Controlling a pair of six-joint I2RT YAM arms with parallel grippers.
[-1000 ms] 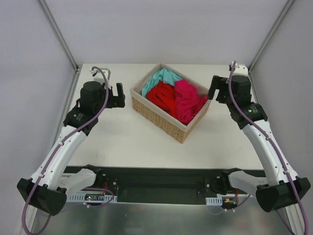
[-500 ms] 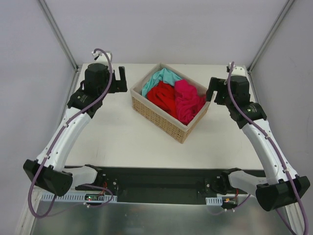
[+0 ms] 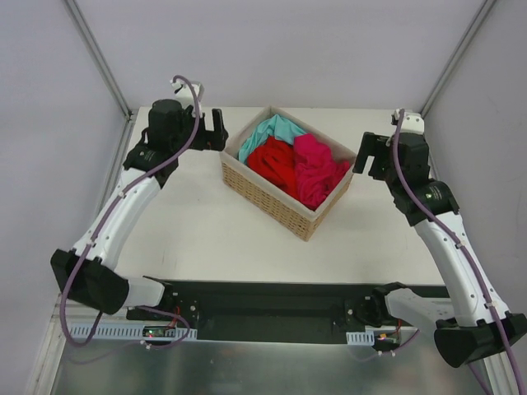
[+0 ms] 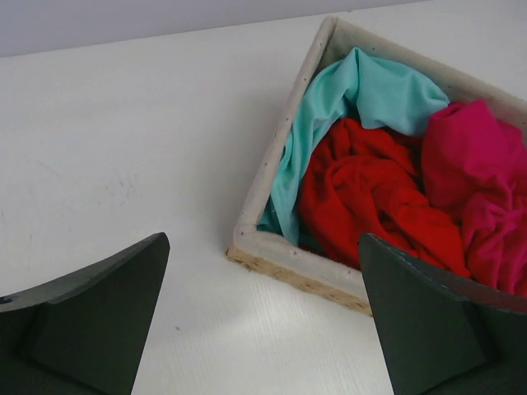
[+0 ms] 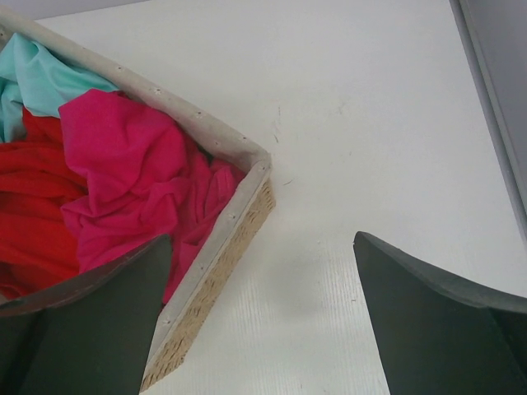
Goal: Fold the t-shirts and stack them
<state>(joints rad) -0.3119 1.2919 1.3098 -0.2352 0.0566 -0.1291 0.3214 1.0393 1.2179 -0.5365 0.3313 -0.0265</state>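
The white desk point(image 3: 206, 230) spreads below both arms and carries a single wicker basket point(image 3: 263, 199), which sits between the two end effectors. The basket is turned at an angle. Its long axis runs from the far corner region by the left arm toward the near side by the right arm, so each arm faces a corner rather than a flat wall.

All the t-shirts lie crumpled together inside the basket; none is on the desk and none is folded, so I judge the task not yet begun.

- The red t-shirt point(image 3: 276, 163) fills the middle, about equally far from both end effectors.
- The magenta t-shirt point(image 3: 319, 171) is bunched at the end closest to the right end effector, just inside the rim ahead of its left finger.
- The teal t-shirt point(image 3: 270, 130) lies along the wall nearest the left end effector, ahead and to the right of it, with one fold draped down that wall.

The left end effector point(image 3: 217, 132) hangs just outside the basket's rim with its fingers spread wide, holding nothing. The right end effector point(image 3: 364, 156) is just beside the opposite corner, likewise spread wide and holding nothing.

The pick probably turns on reach: the magenta shirt suits the right arm, the teal the left.
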